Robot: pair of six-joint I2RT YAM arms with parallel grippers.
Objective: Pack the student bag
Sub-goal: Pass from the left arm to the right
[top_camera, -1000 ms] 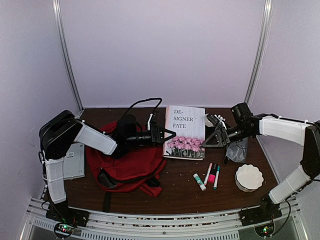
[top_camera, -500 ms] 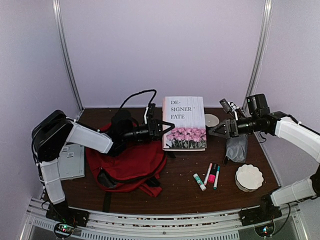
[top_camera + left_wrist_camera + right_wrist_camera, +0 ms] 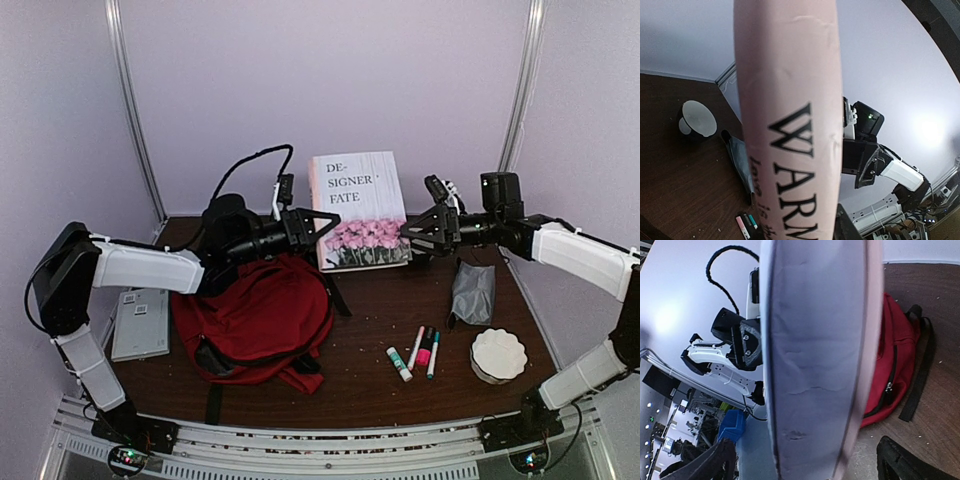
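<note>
From overhead, I see a book (image 3: 360, 205) with a white cover, black lettering and pink flowers held upright in the air above the brown table (image 3: 370, 390), between my two arms. My left pincer (image 3: 318, 224) is closed on the book's left edge, at the pink spine that fills the left wrist view. My right pincer (image 3: 408, 232) sits at the book's lower right corner. In its wrist view its dark fingers (image 3: 900, 460) are spread wide, with a gap on either side of the book's edge. The book's bottom edge is clear of the table. The student bag (image 3: 255, 315), red with black straps, lies slumped on the table left of centre, beneath the left pincer and just beside the book's lower left corner. A grey pouch (image 3: 473, 292) lies to the right, with a white scalloped bowl (image 3: 498, 355) near it. A few markers (image 3: 422, 350) lie between bag and bowl.
</note>
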